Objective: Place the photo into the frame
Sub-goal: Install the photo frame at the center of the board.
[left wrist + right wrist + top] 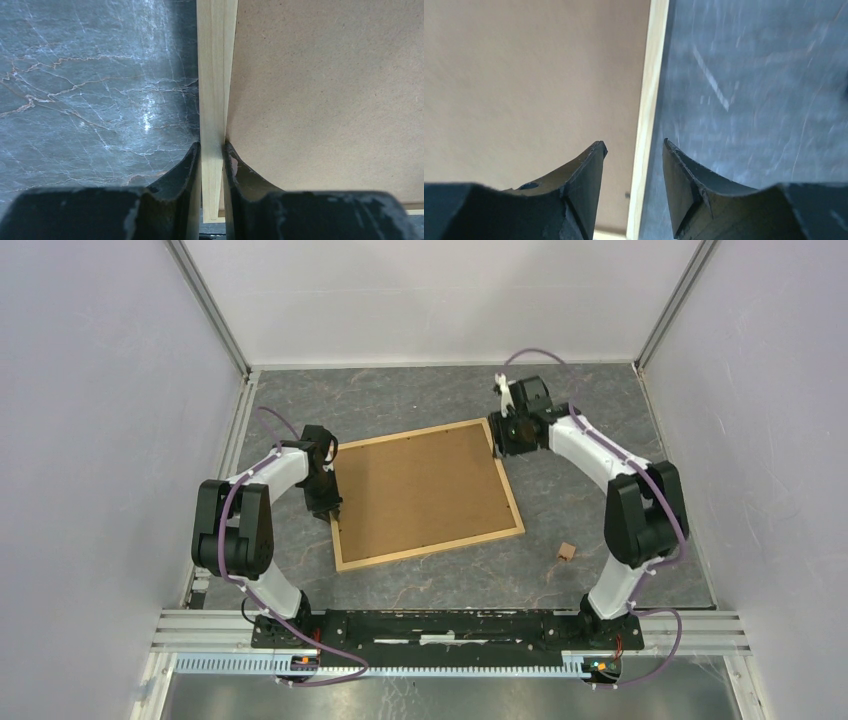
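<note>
Clearly, our left claw [212, 148] is clenched on a wooden edge of the frame [420, 490]; our right claw [634, 145] gapes astride the opposite strip (brown back up, front hidden).

The frame [425, 492] lies back-up so its front is hidden, the small tan piece [566, 552] at its 4 o'clock is too small to identify, and the surface [764, 100] blurs in the right wrist view.
</note>
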`<action>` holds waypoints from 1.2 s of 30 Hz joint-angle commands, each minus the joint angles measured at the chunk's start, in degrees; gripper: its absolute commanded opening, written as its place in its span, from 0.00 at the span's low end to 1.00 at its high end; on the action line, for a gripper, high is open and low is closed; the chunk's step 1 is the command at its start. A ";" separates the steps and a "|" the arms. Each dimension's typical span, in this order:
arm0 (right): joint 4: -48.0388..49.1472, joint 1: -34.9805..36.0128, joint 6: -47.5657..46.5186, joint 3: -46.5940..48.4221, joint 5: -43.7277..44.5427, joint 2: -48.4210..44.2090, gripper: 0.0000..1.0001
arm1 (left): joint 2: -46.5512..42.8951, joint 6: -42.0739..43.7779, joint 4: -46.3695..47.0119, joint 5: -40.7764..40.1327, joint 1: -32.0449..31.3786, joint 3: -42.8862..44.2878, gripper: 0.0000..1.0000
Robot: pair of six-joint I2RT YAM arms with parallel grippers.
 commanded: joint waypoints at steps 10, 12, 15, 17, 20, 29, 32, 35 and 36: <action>-3.43 -0.29 -0.96 20.10 3.68 15.27 0.46 | -2.69 2.91 1.05 -2.65 -0.82 -0.32 0.02; -4.25 -0.30 -0.97 19.97 2.89 16.15 0.43 | -2.76 2.87 0.98 -2.78 -0.86 -0.26 0.02; -4.36 -0.27 -1.38 18.45 2.86 15.89 0.37 | -2.73 2.95 0.94 -2.87 -0.93 -0.06 0.02; -4.62 -0.27 -1.75 17.93 3.66 15.85 0.33 | -2.60 3.04 0.97 -2.89 -0.91 0.09 0.02; -5.76 -0.34 -2.11 18.54 5.00 16.71 0.34 | -2.58 3.04 0.91 -2.67 -0.90 0.28 0.02; -6.46 -0.39 -2.51 19.42 4.30 19.43 0.34 | -2.71 2.95 0.94 -2.73 -0.99 0.40 0.02; -6.16 -0.37 -2.61 19.46 4.99 19.83 0.34 | -2.63 3.00 0.94 -2.67 -1.00 0.39 0.02; -5.90 -0.34 -2.55 19.68 5.36 20.15 0.34 | -2.53 3.04 0.93 -2.66 -0.95 0.25 0.02; -5.98 -0.41 -2.51 19.68 5.61 20.24 0.34 | -2.48 3.04 0.91 -2.67 -0.99 0.20 0.02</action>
